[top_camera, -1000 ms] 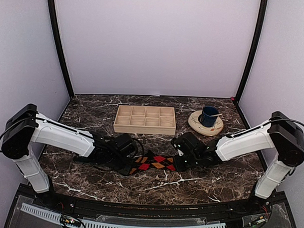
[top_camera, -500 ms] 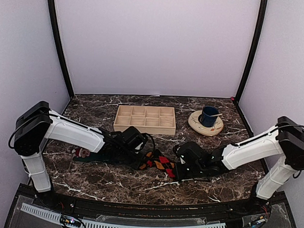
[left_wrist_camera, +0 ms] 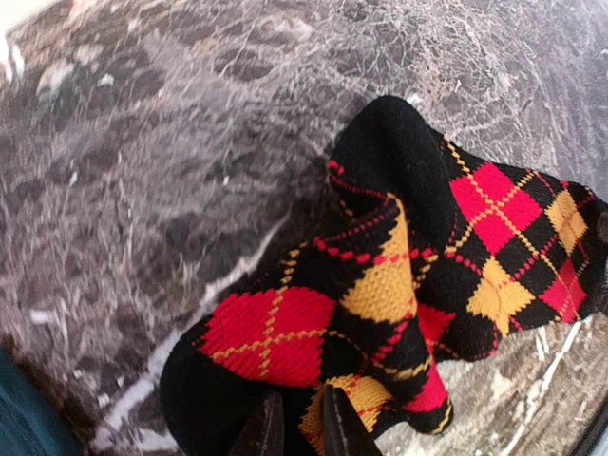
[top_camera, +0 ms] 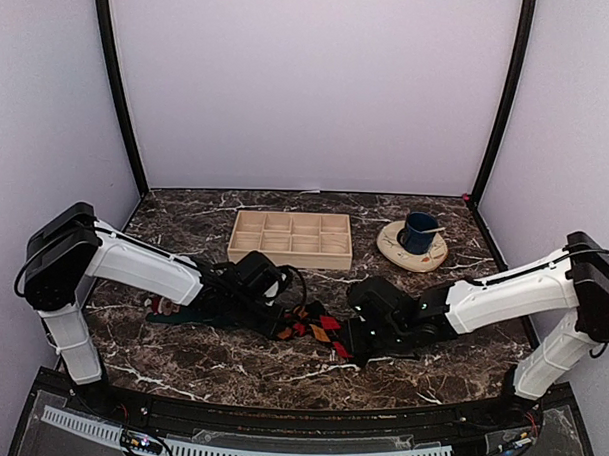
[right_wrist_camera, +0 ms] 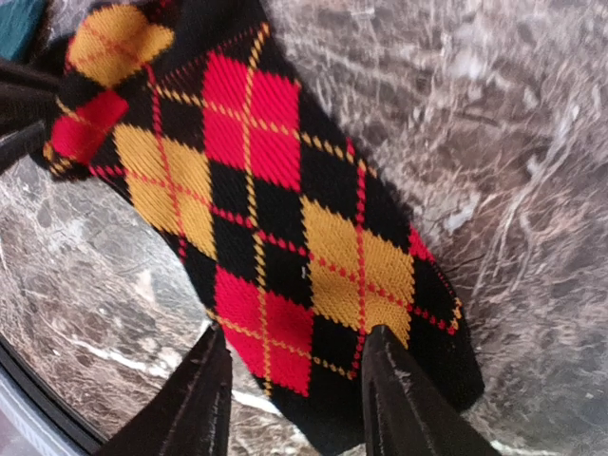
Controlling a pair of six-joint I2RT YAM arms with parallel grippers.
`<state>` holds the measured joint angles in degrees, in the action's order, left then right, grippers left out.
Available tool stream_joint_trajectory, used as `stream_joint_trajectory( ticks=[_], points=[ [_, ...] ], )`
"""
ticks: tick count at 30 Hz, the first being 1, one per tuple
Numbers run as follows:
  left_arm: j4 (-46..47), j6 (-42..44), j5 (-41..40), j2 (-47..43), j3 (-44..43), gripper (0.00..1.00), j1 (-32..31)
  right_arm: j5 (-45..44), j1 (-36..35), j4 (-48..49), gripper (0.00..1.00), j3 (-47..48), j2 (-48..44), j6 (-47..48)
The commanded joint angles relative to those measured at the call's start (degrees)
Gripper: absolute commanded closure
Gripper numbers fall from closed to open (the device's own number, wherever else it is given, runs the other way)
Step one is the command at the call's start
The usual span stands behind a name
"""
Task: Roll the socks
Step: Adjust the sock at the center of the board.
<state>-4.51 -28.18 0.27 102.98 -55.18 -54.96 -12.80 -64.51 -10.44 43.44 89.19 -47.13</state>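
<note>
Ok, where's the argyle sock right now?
Top view: the argyle sock lies bunched mid-table between the left hand and right hand, in front of the tray.

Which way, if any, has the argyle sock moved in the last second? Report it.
Yes. The argyle sock has bunched up, its left end shifting right, now level with the middle of the tray.

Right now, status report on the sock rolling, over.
Left hand shut on argyle sock, bunched. Right hand open over its other end. Teal sock lying left of it. Nothing blocking.
</note>
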Motion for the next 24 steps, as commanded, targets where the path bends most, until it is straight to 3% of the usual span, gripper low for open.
stream_joint_trajectory(
  ticks=[1,6,14,24],
  points=[
    [0.00,-3.76,5.80,-1.64,4.58,0.83,0.44,-3.61,-0.35,-4.64,0.56,6.32,-0.50,-0.65],
    [5.26,-7.46,9.48,-4.13,8.37,0.85,1.67,-4.66,-0.35,-7.96,0.55,13.69,3.90,-1.00],
    [5.89,-10.13,8.12,-8.42,12.18,0.89,3.77,-3.62,-0.35,-11.26,0.54,22.10,13.49,-2.70],
    [9.76,-11.19,9.93,-8.12,13.70,0.91,3.98,-3.38,-0.61,-15.31,0.54,30.70,19.36,-4.37]
  ],
)
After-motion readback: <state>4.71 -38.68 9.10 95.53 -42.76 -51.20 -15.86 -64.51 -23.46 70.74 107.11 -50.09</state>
